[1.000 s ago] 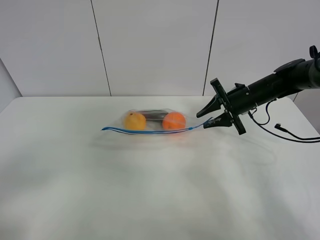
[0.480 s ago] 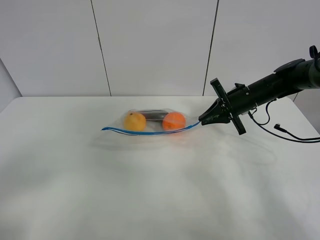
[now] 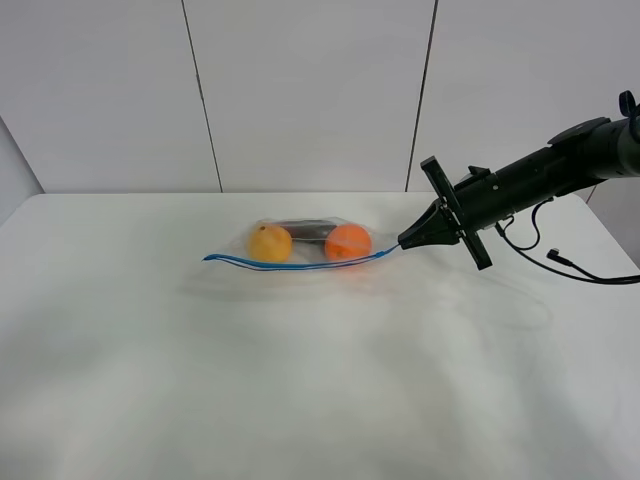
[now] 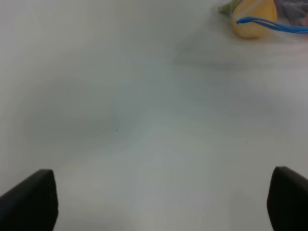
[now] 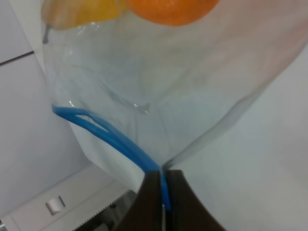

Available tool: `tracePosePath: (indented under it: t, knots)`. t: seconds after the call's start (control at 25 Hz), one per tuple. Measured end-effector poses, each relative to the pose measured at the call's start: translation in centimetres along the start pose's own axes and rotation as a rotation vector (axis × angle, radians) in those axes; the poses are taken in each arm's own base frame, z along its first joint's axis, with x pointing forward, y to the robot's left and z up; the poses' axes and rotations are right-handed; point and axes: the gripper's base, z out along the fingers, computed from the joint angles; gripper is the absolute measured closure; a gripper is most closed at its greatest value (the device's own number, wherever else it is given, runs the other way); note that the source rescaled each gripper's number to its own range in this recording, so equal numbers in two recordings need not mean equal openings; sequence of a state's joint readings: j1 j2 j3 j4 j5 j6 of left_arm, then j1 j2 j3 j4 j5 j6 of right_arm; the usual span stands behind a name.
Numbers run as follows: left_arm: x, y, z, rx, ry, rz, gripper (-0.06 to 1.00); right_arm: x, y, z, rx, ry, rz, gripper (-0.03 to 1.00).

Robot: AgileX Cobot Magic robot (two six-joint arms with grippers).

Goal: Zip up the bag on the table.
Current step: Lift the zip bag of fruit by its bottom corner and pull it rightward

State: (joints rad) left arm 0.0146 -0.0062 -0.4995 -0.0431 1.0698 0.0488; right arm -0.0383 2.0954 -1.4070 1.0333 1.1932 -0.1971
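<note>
The clear bag (image 3: 310,243) lies flat on the white table (image 3: 300,390), behind its middle. An orange ball, a yellow thing and a dark object (image 3: 308,230) show through it. Its blue zipper strip (image 3: 290,264) runs along the near edge. My right gripper (image 3: 405,243) is shut on the strip's right end. The right wrist view shows the strip (image 5: 110,137) pinched between its fingertips (image 5: 161,190). My left gripper (image 4: 159,211) is open and empty over bare table, and the bag's left end (image 4: 252,21) is some way from it.
A black cable (image 3: 580,272) trails from the right arm over the table's right side. A white panelled wall (image 3: 300,90) stands just behind the table. The left arm does not show in the exterior high view.
My right gripper was open around the strip's right end and has closed on it. The bag has not moved.
</note>
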Motion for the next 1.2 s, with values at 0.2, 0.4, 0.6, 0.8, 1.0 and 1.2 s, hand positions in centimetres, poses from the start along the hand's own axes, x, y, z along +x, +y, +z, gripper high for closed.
tracePosePath:
  t: [0.2,0.4,0.6,0.8,1.0,1.2]
  knots:
    - [0.0,0.0,0.0,0.0,0.0,0.0,-0.06,0.0,0.0,0.0,0.0,0.0,-0.009,0.97]
    - [0.0,0.0,0.0,0.0,0.0,0.0,-0.06,0.1,0.05,0.0,-0.006,0.011,-0.038,0.97]
    - [0.0,0.0,0.0,0.0,0.0,0.0,-0.06,0.07,0.26,0.0,-0.028,0.007,-0.073,0.97]
    - [0.0,0.0,0.0,0.0,0.0,0.0,-0.06,0.03,0.45,-0.01,-0.049,0.001,-0.095,0.97]
    - [0.0,0.0,0.0,0.0,0.0,0.0,-0.06,0.03,0.47,-0.01,-0.051,0.0,-0.117,0.97]
    - [0.0,0.0,0.0,0.0,0.0,0.0,-0.06,0.03,0.47,-0.01,-0.052,0.0,-0.122,0.97]
